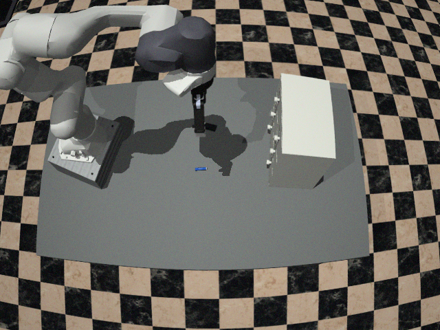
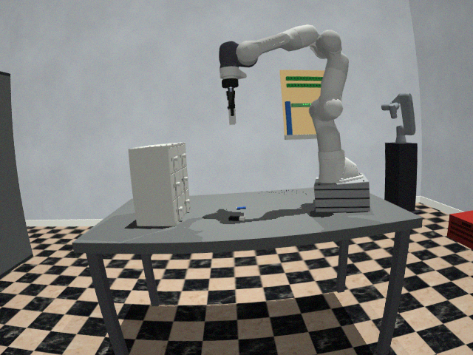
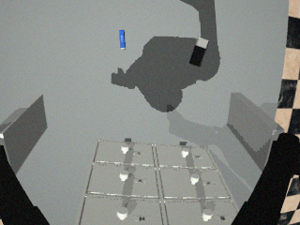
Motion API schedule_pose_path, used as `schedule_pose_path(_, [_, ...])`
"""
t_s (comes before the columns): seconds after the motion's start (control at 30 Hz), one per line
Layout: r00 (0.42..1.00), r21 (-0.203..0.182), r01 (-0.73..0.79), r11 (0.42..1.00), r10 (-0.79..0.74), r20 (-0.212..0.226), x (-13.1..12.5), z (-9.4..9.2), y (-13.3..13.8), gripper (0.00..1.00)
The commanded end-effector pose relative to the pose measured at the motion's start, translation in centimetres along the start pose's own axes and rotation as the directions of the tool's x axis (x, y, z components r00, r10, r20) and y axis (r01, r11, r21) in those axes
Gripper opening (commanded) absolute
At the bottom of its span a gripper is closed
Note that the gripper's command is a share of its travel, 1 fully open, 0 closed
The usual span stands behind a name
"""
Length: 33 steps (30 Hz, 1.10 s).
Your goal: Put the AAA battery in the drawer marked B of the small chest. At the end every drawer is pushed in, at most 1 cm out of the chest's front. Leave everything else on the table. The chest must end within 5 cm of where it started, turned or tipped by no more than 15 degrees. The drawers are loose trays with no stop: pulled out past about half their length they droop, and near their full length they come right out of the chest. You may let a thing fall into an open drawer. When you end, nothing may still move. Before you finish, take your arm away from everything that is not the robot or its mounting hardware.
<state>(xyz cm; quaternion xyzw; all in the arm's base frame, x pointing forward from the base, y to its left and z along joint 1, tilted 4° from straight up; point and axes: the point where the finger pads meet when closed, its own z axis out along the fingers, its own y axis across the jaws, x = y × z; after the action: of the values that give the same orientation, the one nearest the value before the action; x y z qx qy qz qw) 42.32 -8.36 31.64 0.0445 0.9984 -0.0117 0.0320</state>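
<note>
The blue AAA battery lies on the grey table, apart from everything; it also shows in the exterior view and the wrist view. The white chest stands at the table's right side, its six knobbed drawers all pushed in. I cannot read the drawer marks. My gripper hangs high above the table, nearer the battery than the chest, open and empty.
A small black block with a white end lies on the table under the gripper, also seen in the wrist view. The robot base stands at the table's left. A small grey robot arm on a black pedestal stands beyond the table.
</note>
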Motion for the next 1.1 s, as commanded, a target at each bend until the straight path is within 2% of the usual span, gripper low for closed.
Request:
schedule_pose_path(0.0, [1.000,0.000,-0.007,1.000,0.007,0.000,-0.2,0.8,0.1,1.00])
schedule_pose_path(0.1, [1.000,0.000,-0.010,1.000,0.010,0.000,-0.2,1.3,0.1,1.00])
schedule_pose_path(0.17, [1.000,0.001,-0.018,1.000,0.018,0.000,-0.4,2.5,0.2,1.00])
schedule_pose_path(0.47, [0.997,0.002,-0.075,0.997,0.075,0.001,-1.8,10.5,0.8,1.00])
schedule_pose_path(0.6, [0.996,0.002,-0.093,0.996,0.093,0.001,-2.2,13.1,1.0,1.00])
schedule_pose_path(0.67, [0.996,0.002,-0.093,0.996,0.093,0.001,-2.2,13.1,1.0,1.00])
schedule_pose_path(0.83, [0.995,0.002,-0.103,0.995,0.103,0.002,-2.5,14.5,1.1,1.00])
schedule_pose_path(1.07, [0.995,0.003,-0.103,0.995,0.103,0.002,-2.5,14.6,1.1,1.00])
